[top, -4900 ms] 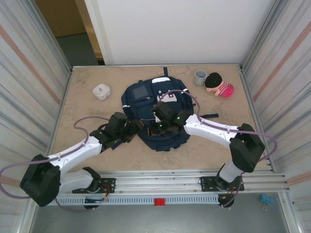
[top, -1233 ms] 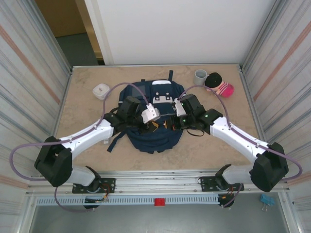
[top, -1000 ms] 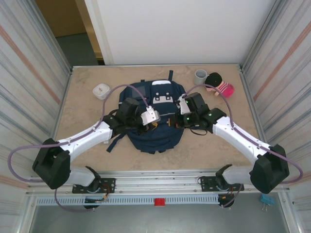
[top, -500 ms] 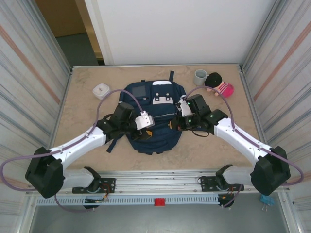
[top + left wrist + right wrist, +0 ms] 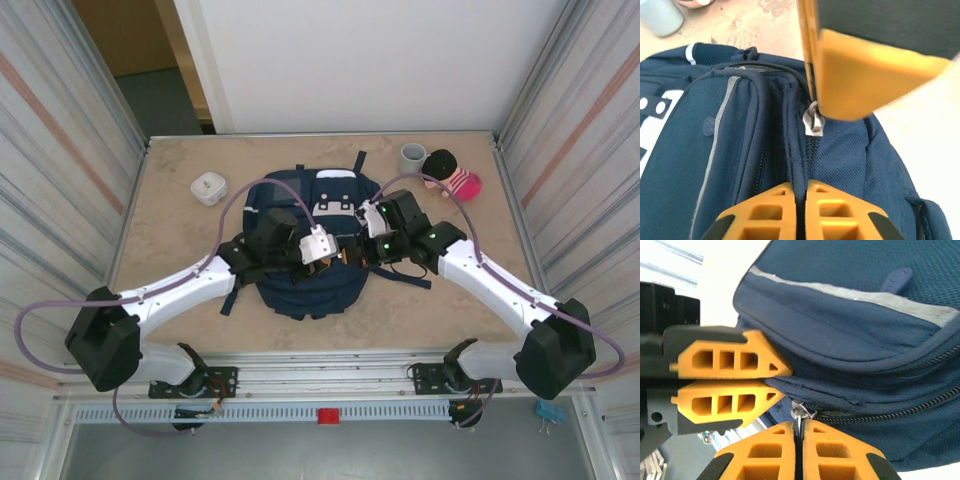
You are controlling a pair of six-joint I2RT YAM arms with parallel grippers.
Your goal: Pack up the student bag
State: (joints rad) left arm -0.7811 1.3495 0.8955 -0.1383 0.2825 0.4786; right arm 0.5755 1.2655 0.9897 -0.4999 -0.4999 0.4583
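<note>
Student bag (image 5: 300, 295) material was found at the tips of both grippers. The right gripper (image 5: 799, 426) was seen with its fingers pressed together on the small metal zip pull (image 5: 799, 412), low in the middle of the right wrist view. The left gripper (image 5: 799, 187) was likewise closed, at the bottom centre of the left wrist view, and the dark piping beside the zip appeared to be nipped between its pads. Outward from there, the zip track (image 5: 890, 410) was seen running off to the right along the navy cloth. In the top view the student bag was laid flat at the middle of the table (image 5: 160, 230), between the two arms. A grey cup (image 5: 411, 158) and a doll (image 5: 452, 175) were seen at the upper right and a small white box (image 5: 208, 187) at the upper left, all apart from it. The fabric was judged soft and slack, likely to bunch and drag when pulled. A hold on the pull tab and on a stitched seam close by was therefore judged better than one on loose cloth
</note>
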